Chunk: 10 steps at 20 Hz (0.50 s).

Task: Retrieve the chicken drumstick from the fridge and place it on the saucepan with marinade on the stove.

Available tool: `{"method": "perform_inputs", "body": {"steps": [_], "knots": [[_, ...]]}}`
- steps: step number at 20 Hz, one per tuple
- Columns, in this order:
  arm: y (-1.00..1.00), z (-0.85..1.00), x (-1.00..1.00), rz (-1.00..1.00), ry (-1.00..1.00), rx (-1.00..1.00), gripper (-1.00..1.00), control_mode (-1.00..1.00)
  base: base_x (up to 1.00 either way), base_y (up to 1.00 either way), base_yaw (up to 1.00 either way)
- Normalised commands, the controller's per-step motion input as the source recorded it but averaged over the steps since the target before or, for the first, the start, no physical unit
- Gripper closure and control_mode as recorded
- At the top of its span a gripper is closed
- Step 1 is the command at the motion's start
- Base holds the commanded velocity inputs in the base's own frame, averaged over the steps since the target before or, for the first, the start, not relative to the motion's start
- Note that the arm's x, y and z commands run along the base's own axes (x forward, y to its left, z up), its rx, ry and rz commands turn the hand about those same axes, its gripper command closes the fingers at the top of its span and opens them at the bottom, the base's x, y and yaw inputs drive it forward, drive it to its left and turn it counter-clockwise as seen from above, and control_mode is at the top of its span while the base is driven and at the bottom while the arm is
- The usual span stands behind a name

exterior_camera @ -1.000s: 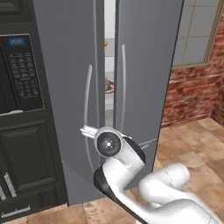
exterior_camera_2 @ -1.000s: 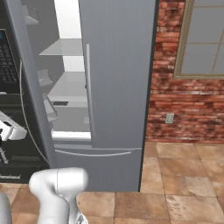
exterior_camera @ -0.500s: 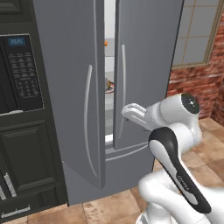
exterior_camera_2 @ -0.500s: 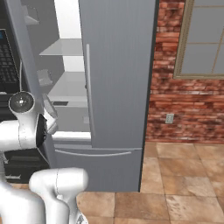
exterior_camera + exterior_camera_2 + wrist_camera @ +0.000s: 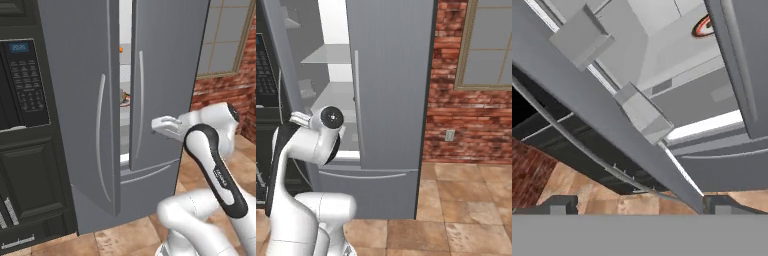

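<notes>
The gripper [image 5: 159, 124] is spread wide and nothing is held. The fridge [image 5: 165, 60] doors should be pushed wider before the shelf is reached.

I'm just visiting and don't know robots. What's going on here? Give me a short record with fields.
place: simulated kitchen, brick wall and window
fridge: French doors, left door partly open, right door nearly shut, white interior showing through the gap
inside: red-rimmed plate on a shelf
gripper: open, empty, in front of the right door near the gap
left of fridge: black wall oven with keypad
floor: brown tiles
</notes>
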Motion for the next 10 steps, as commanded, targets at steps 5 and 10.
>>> {"method": "perform_inputs", "body": {"steps": [5,10], "knots": [[0.00,0.05,0.81,0.21,-0.05,0.00,-1.00,-1.00,0.00,0.00,0.00],[0.00,0.00,0.85,0.18,-0.01,0.00,-1.00,-1.00,0.00,0.00,0.00]]}}
